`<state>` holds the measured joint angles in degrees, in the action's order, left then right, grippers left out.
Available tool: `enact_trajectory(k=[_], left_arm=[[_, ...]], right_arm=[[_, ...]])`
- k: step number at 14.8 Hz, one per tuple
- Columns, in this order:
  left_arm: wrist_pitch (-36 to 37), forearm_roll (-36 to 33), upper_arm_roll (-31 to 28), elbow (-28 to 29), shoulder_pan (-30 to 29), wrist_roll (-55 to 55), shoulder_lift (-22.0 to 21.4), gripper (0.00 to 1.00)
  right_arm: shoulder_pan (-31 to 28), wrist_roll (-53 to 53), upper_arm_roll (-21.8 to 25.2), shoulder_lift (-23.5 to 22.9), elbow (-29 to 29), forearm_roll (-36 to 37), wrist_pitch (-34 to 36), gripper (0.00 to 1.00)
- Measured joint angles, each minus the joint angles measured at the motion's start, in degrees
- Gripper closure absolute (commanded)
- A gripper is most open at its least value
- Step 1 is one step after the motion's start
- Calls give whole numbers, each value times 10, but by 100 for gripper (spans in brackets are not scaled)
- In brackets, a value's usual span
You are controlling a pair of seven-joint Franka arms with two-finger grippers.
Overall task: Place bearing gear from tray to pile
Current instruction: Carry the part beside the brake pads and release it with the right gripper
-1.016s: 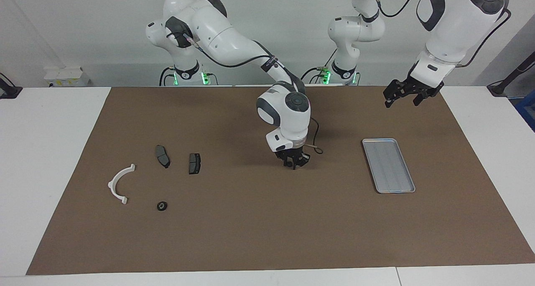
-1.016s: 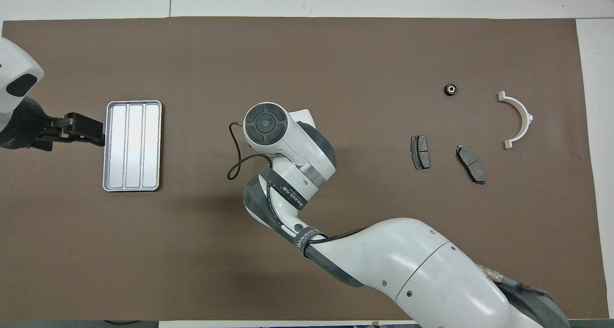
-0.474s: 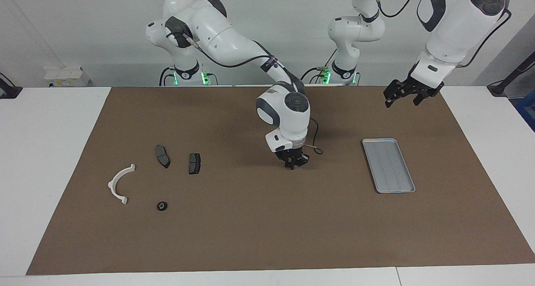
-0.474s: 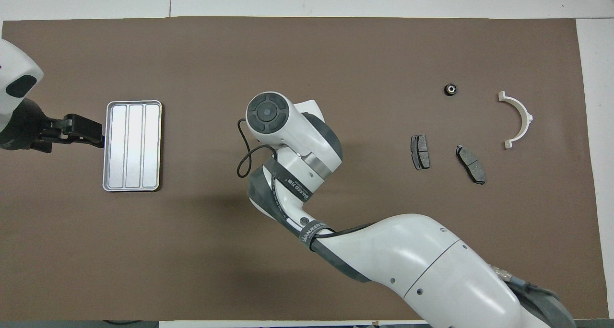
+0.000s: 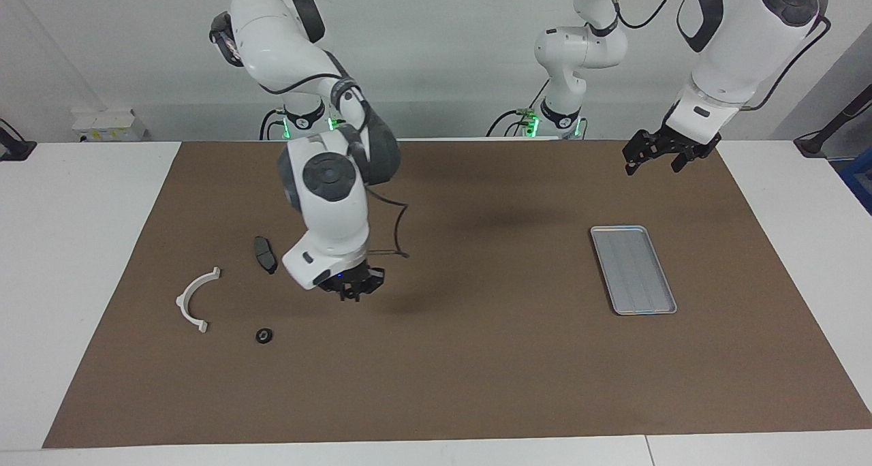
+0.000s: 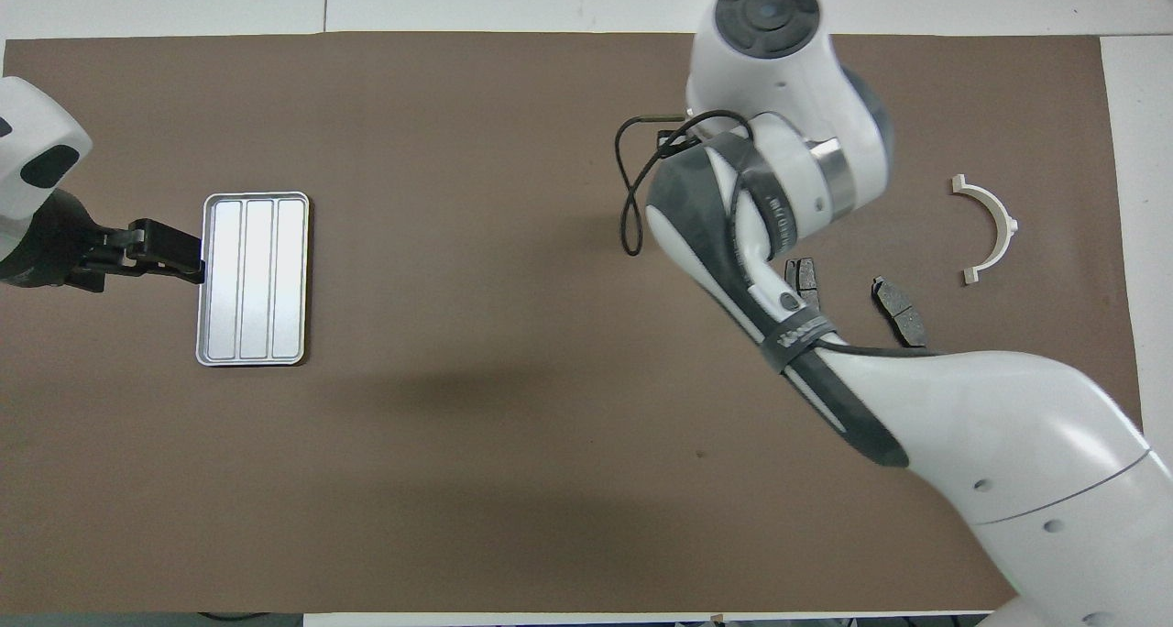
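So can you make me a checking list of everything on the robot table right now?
Surface: white table under a brown mat.
Job's things: tray holds nothing, toward the left arm's end. Small black bearing gear lies on the mat beside the white half-ring bracket; one brake pad shows in the facing view, two in the overhead view.
Clutter: nothing seen.
Grippers: right gripper shut, raised over the mat beside the pile; whether it holds anything cannot be told. Left gripper open, waiting above the mat by the tray.
Cables: black cable loops off the right wrist.
Surroundings: pale wall.
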<state>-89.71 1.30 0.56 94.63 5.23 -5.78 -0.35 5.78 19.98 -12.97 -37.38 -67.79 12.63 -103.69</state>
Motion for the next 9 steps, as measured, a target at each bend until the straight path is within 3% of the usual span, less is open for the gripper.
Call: enact_trajectory(k=[5, 9], left_arm=[[0, 0, 0, 0, 0, 0, 0, 0], [0, 0, 0, 0, 0, 0, 0, 0]], right_arm=[[-78, -97, -1, -1, -127, 0, -154, 100], [-88, -101, -1, 0, -194, 0, -238, 100]])
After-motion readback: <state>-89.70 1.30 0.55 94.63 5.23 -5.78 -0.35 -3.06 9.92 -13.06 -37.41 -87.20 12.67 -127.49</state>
